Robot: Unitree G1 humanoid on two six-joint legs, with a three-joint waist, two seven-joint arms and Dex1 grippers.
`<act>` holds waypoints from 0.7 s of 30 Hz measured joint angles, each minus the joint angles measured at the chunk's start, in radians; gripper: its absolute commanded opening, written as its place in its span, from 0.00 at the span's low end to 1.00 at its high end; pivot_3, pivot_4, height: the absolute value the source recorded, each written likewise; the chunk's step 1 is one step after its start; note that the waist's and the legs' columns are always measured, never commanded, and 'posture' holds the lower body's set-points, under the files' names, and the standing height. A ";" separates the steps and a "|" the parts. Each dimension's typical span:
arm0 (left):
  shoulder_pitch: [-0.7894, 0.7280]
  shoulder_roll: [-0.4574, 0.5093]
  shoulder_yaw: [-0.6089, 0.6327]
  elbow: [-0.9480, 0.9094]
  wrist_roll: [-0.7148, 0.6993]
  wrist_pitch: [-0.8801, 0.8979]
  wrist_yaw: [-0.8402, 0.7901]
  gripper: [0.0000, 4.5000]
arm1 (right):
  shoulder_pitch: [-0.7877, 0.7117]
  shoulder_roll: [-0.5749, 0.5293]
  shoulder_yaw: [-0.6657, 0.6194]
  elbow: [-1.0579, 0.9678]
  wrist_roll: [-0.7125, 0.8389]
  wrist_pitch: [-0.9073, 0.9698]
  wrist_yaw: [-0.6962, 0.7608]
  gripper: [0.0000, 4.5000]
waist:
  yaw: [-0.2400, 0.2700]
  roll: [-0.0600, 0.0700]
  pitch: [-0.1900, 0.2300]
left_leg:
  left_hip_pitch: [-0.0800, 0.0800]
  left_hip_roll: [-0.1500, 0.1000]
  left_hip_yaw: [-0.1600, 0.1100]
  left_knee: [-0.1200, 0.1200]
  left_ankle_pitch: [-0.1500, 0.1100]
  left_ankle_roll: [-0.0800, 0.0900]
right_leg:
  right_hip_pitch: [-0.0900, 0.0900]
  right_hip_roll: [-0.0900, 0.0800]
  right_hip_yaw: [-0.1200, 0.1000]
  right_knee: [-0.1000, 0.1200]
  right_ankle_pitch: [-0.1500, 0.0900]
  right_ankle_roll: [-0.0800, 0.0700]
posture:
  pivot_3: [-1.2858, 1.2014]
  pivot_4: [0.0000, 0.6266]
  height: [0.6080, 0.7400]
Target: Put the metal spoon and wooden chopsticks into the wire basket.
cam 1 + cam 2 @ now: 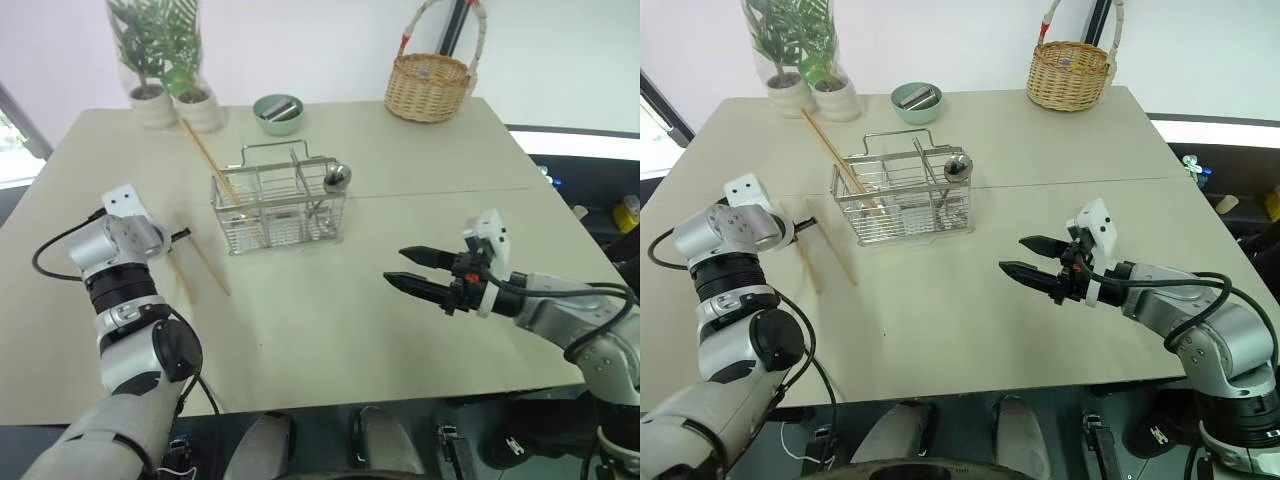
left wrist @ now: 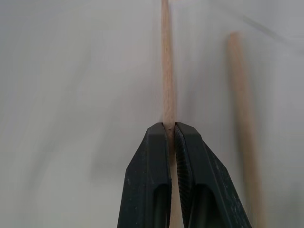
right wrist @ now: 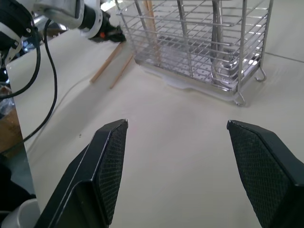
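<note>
Clamping one wooden chopstick between its black fingers, the left gripper has its jaws together partway along the stick, with the shaft running straight on past the fingertips along the gripper's own line. A second loose chopstick lies just beside it on the table, roughly parallel and apart from the fingers.

Taking the wire basket as the landmark: both loose sticks lie on the robot's-left side of it, near its front-left corner, their long axes running from the basket's side back toward the robot. The held stick's far tip points away from the robot, past the basket's left side, so the coming move appears to turn on lifting that tip above the rim and tipping the stick upright over a compartment. A third chopstick already leans in the basket's left compartment, its top rising well above the rim toward the potted plants behind. The metal spoon stands in the basket's right compartment, bowl up above the rim, so that part of the task looks done.

The left gripper is plainly the nearer one to the basket. The right gripper hovers well apart from it on the robot's-right and front side, fingers spread wide and holding nothing, pointing across toward the basket. A wicker basket and a small green bowl sit behind the wire basket, clear of the path.
</note>
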 measured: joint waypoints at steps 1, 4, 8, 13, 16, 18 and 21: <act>0.000 0.006 -0.004 -0.012 -0.012 -0.029 -0.023 0.01 | -0.003 -0.003 0.000 0.000 0.000 0.000 0.005 0.77 | 0.000 0.000 0.000 | 0.000 0.000 0.000 0.000 0.000 0.000 | 0.000 0.000 0.000 0.000 0.000 0.000 | 0.52 0.24 0.95; -0.001 0.038 -0.028 -0.051 -0.051 -0.114 -0.098 0.01 | -0.006 -0.010 0.000 0.000 0.000 0.000 0.018 0.77 | -0.004 0.000 0.000 | 0.000 0.000 0.001 -0.001 0.002 -0.004 | -0.002 0.000 0.001 0.000 0.000 0.000 | 0.52 0.24 0.95; -0.024 0.072 -0.026 -0.069 -0.116 -0.205 -0.175 0.01 | -0.004 -0.029 0.000 -0.013 -0.001 -0.007 0.043 0.77 | -0.001 0.000 0.000 | -0.001 0.000 0.001 -0.001 0.001 -0.002 | -0.002 0.000 0.001 0.000 0.000 0.000 | 0.52 0.24 0.95; -0.097 0.110 0.007 -0.110 -0.243 -0.301 -0.280 0.01 | 0.005 -0.039 0.000 -0.053 0.000 -0.018 0.065 0.77 | 0.000 -0.002 0.001 | -0.002 0.000 0.000 0.000 0.000 0.000 | -0.002 0.000 0.001 0.000 0.000 0.000 | 0.52 0.24 0.95; -0.168 0.151 0.018 -0.155 -0.325 -0.324 -0.333 0.01 | 0.011 -0.049 -0.001 -0.078 0.000 -0.025 0.086 0.77 | -0.001 -0.002 0.001 | -0.001 0.000 0.001 -0.001 0.000 0.000 | -0.002 0.000 0.001 -0.001 0.000 0.000 | 0.52 0.24 0.95; -0.207 0.173 0.017 -0.195 -0.381 -0.320 -0.371 0.01 | 0.011 -0.052 -0.004 -0.090 0.003 -0.029 0.093 0.77 | -0.003 -0.002 0.001 | -0.001 0.000 0.001 -0.001 0.000 0.000 | -0.001 0.000 0.001 -0.001 0.000 0.000 | 0.52 0.24 0.95; -0.255 0.201 0.000 -0.261 -0.460 -0.301 -0.411 0.01 | 0.009 -0.052 -0.020 -0.092 0.010 -0.037 0.095 0.77 | -0.002 -0.002 0.001 | 0.000 0.000 0.001 -0.001 0.000 0.000 | -0.001 0.000 0.001 0.000 0.000 0.000 | 0.52 0.24 0.95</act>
